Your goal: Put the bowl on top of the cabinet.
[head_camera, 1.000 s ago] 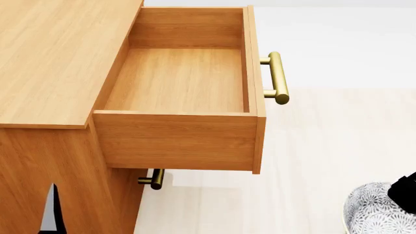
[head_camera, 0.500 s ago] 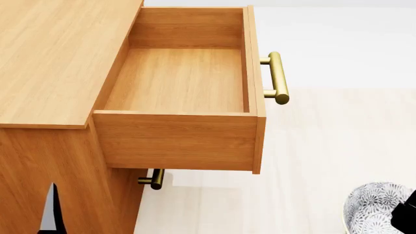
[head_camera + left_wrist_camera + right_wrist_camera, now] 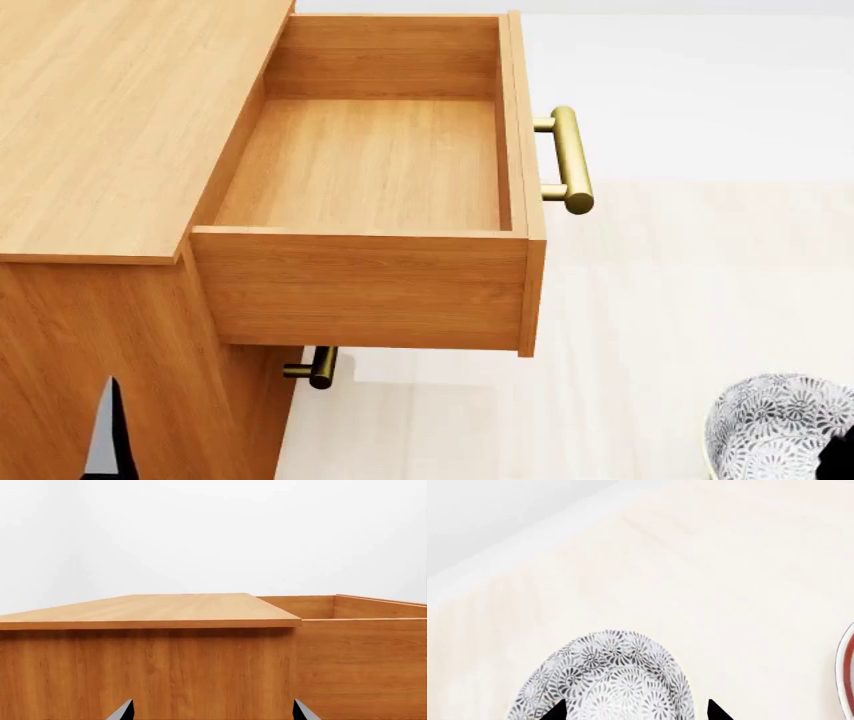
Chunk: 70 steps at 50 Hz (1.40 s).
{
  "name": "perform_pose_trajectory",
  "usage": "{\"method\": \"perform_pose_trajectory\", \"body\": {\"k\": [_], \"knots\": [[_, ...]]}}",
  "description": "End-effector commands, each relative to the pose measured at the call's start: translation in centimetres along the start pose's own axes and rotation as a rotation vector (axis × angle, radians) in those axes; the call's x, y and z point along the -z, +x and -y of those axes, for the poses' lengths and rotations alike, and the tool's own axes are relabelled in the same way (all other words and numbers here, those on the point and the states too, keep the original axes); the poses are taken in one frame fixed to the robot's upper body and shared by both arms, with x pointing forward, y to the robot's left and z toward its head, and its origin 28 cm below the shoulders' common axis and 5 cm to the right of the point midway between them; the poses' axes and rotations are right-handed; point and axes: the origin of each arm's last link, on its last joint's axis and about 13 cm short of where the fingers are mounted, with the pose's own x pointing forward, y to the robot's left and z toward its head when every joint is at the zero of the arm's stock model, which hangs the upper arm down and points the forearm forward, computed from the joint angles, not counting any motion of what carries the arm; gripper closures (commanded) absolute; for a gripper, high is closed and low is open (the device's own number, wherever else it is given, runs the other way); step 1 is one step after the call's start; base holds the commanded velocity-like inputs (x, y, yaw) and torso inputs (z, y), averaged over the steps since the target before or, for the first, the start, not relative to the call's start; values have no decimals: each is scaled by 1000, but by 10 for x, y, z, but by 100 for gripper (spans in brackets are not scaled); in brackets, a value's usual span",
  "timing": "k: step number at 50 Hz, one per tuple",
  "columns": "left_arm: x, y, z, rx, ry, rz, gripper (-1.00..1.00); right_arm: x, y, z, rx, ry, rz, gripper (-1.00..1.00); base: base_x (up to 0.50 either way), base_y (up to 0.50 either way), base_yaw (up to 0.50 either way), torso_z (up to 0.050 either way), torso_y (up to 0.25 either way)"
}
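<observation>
Illumination is bright, even and diffuse in all three views; no single light source is identifiable. Rendering is sharp throughout, with no blur, noise or edge distortion. A soft, faint shadow lies on the pale floor (image 3: 667,330) beneath the open drawer (image 3: 367,165). The cabinet (image 3: 147,610) side reads darker under its overhanging top. The white wall (image 3: 213,530) is near overexposed, without distinct glare spots.

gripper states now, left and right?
Left gripper: open, empty, facing the cabinet.
Right gripper: open, fingertips either side of the bowl's right rim, no grip visible.
</observation>
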Motion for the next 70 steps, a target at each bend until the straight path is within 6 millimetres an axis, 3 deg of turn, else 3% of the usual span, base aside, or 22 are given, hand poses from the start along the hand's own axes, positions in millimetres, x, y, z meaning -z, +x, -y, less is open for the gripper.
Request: {"method": "perform_pose_trajectory", "body": {"k": [1,20,40,70], "knots": [[-4,0,-2,2,-26,17,-100,13,11,2,-12,24,-24,-100,0,0,0,0,0],[-3,1,-2,-3,-26,15,-100,29,25,6,3,42,-51,-100,0,0,0,0,0],[-4,1,-3,-8,-25,16,-100,30,23,10,-3,49,-58,-100,0,0,0,0,0],[3,3,-4,-20,-7,2,-100,53,51,10,19,132,-86,-100,0,0,0,0,0]]}}
